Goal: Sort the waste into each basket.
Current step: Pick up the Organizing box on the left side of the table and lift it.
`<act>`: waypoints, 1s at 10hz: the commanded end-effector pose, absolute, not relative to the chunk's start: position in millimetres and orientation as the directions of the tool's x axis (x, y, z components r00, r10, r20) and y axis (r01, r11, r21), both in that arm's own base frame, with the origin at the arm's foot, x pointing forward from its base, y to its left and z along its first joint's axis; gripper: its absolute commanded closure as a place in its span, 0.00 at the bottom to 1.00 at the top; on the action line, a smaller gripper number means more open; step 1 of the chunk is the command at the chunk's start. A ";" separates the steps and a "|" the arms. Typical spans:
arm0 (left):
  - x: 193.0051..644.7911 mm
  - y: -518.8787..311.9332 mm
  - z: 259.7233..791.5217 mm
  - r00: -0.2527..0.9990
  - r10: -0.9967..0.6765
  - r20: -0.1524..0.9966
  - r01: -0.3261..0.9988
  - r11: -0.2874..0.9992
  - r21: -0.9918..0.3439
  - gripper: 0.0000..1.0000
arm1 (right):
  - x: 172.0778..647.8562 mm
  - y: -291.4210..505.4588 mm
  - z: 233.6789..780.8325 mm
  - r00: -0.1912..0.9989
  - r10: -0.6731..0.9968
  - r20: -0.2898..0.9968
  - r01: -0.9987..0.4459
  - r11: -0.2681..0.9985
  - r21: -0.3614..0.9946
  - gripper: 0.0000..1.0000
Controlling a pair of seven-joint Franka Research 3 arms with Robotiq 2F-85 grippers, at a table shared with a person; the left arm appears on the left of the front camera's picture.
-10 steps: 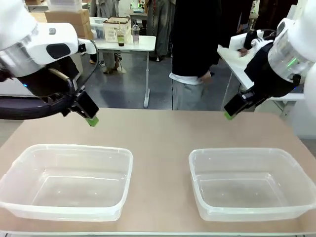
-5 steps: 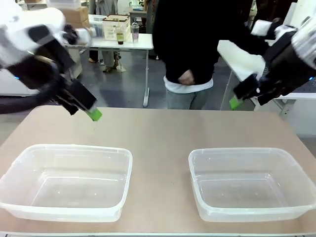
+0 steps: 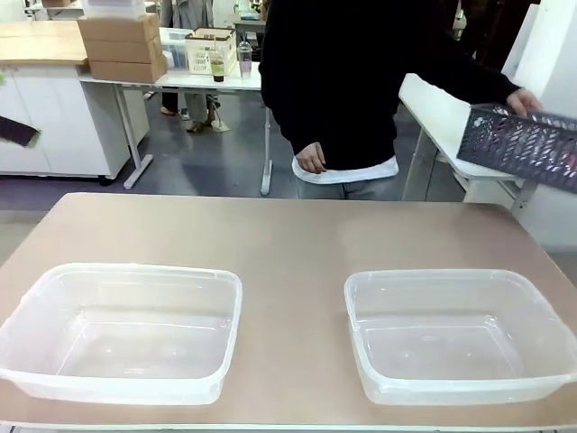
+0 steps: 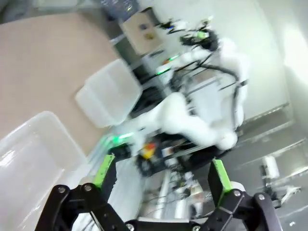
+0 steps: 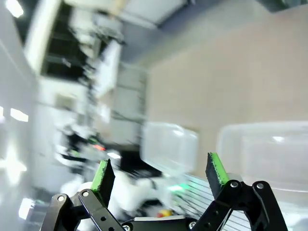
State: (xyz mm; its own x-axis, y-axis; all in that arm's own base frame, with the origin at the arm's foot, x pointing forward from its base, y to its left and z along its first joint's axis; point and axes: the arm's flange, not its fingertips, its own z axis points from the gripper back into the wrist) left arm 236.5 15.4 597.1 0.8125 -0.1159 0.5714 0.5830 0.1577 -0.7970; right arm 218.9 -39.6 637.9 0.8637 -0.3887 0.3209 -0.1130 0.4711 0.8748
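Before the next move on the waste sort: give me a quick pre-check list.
1. Left claw open, nothing between its fingers: ok.
2. Right claw open, nothing held: ok.
3. Left tub upright on the table, nothing inside: ok.
4. Right tub upright, nothing inside: ok.
5. Something ready to pick: cannot tell. The person's hand holds a dark lattice basket past the table's far right corner, and its contents are unreadable.
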 end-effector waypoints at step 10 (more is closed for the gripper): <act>241.8 33.6 591.3 0.849 -0.038 0.527 0.528 0.109 -0.842 0.00 | 220.8 -60.2 643.1 0.827 -0.500 0.256 -0.082 0.343 0.936 0.00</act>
State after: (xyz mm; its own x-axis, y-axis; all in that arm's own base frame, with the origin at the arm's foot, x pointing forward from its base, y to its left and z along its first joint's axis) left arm 239.3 34.3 588.4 0.8622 -0.0368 0.5052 0.5054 0.1299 -0.8530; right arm 217.0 -60.7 638.5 0.8277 -0.5050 0.2446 -0.0607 0.3528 0.9337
